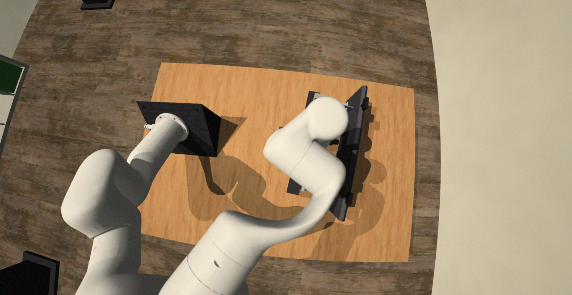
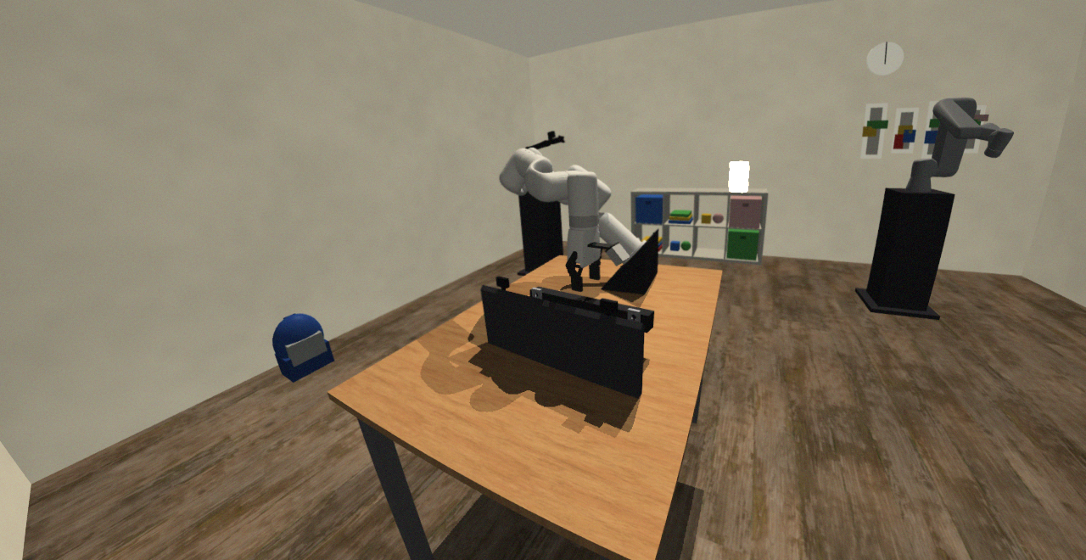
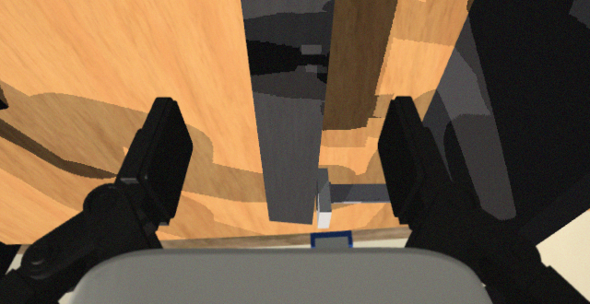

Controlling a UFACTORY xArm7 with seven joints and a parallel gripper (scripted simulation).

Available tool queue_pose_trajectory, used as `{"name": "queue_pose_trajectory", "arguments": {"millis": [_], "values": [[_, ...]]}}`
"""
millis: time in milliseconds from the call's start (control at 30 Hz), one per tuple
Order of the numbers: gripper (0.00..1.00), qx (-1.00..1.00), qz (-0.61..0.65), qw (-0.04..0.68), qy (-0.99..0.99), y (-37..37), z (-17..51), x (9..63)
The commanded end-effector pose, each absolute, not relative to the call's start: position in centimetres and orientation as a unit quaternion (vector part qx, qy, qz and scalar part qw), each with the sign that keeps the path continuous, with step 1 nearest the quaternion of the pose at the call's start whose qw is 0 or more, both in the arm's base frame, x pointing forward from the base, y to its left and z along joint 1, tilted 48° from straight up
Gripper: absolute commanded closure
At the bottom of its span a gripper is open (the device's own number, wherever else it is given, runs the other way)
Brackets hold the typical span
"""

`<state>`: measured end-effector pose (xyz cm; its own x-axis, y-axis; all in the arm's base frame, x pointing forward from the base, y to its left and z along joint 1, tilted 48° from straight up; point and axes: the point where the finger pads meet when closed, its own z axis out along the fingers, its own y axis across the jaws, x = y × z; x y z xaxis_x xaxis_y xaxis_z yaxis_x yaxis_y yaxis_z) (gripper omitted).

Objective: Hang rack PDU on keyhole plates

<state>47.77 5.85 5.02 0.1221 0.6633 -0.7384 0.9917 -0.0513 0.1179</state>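
Note:
The rack PDU [image 1: 294,185] [image 3: 286,166] is a long dark grey bar that runs alongside the upright black board [image 1: 351,155] [image 2: 562,344] [image 3: 530,87], a small gap away from it. In the wrist view a grey button stalk [image 3: 357,193] reaches from the bar's back toward the board. Two small grey plates [image 2: 536,293] [image 2: 630,314] show at the board's top edge. I cannot tell whether the buttons sit in the slots. My gripper [image 3: 284,121] [image 2: 574,271] is open and empty, above the bar, with one finger on each side of it. The arm hides it in the overhead view.
The wooden table [image 1: 240,89] [image 2: 531,465] carries a black wedge-shaped mount [image 1: 199,129] [image 2: 634,271] at my arm's base. A shelf unit [image 2: 698,226], a second arm on a black pedestal [image 2: 907,249] and a blue object [image 2: 302,345] stand on the floor, away from the table.

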Motion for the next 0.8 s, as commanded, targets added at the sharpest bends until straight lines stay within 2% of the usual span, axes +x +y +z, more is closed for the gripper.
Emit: {"name": "queue_pose_trajectory", "arguments": {"millis": [0, 767], "values": [[0.00, 0.677, -0.255, 0.319, 0.612, 6.2, 5.0, 47.1], [0.00, 0.677, -0.255, 0.319, 0.612, 6.6, 4.1, 39.1]]}}
